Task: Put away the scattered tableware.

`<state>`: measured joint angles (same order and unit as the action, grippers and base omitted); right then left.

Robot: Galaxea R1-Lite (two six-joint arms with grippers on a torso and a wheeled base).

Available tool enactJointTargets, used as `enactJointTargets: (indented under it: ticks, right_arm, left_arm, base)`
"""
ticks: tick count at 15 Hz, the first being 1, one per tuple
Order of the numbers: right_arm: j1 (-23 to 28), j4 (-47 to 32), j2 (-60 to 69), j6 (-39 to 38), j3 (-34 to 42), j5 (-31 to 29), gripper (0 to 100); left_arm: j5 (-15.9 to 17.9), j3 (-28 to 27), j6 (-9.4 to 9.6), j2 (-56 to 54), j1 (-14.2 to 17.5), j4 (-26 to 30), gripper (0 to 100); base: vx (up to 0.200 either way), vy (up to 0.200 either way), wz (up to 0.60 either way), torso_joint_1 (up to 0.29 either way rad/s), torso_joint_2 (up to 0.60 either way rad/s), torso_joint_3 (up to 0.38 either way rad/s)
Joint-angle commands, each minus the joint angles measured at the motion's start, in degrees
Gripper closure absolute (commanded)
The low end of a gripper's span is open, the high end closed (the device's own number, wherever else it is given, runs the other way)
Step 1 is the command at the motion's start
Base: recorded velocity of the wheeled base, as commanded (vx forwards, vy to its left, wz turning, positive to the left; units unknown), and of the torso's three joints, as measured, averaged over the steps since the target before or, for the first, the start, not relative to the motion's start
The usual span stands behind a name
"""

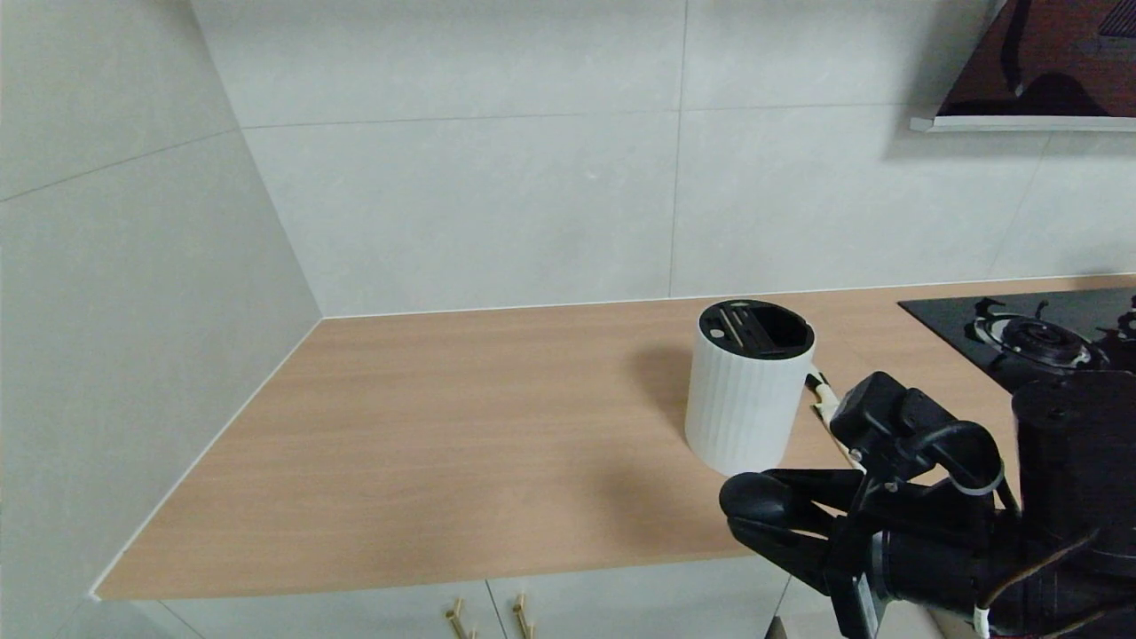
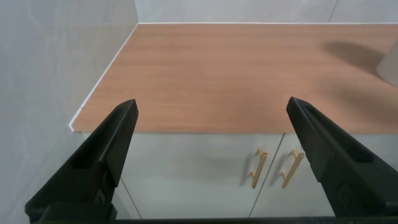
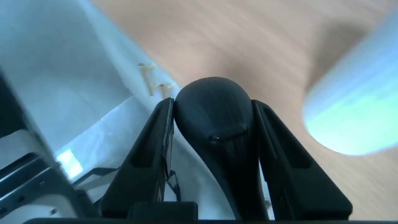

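Observation:
A white ribbed utensil holder [image 1: 745, 399] with a black slotted top stands on the wooden counter [image 1: 444, 426]. My right gripper [image 1: 768, 516] hovers at the counter's front edge, just below and in front of the holder. It is shut on a black rounded utensil end [image 1: 750, 499]. In the right wrist view the two fingers [image 3: 155, 143] clamp that black piece [image 3: 214, 118], with the holder [image 3: 357, 106] close beside it. A cream-handled utensil [image 1: 825, 401] lies on the counter to the right of the holder. My left gripper [image 2: 211, 109] hangs open before the counter's left front edge.
A black gas hob [image 1: 1038, 337] is set into the counter at the far right, under a range hood [image 1: 1038, 71]. Tiled walls close off the back and left sides. White cabinet doors with gold handles [image 2: 258, 168] sit below the counter edge.

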<state>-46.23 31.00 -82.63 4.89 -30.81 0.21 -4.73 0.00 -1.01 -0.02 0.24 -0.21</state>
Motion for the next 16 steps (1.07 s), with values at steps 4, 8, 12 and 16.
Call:
enactJointTargets:
  ticks: [4,8,12,16]
  right_arm:
    - [0.4,-0.1,0.3,0.0,2.5,-0.6,100]
    - [0.4,-0.1,0.2,0.0,2.7,-1.3,100]
    - [0.4,-0.1,0.3,0.0,2.9,-1.3,100]
    - [0.4,0.0,0.4,0.1,3.8,-1.7,100]
  left_arm:
    - [0.0,0.0,1.71,0.0,0.0,0.0,0]
    - [0.0,0.0,2.77,0.0,0.0,0.0,0]
    - [0.0,0.0,2.68,0.0,0.0,0.0,0]
    - [0.0,0.0,2.51,0.0,0.0,0.0,0]
  base:
    - [-0.2,-0.15,0.0,-0.004,0.0,0.004]
    - [0.0,-0.2,0.0,-0.002,-0.01,0.004]
    - [0.0,-0.2,0.0,0.007,0.0,0.004]
    - [0.0,-0.2,0.0,0.001,0.0,-0.004]
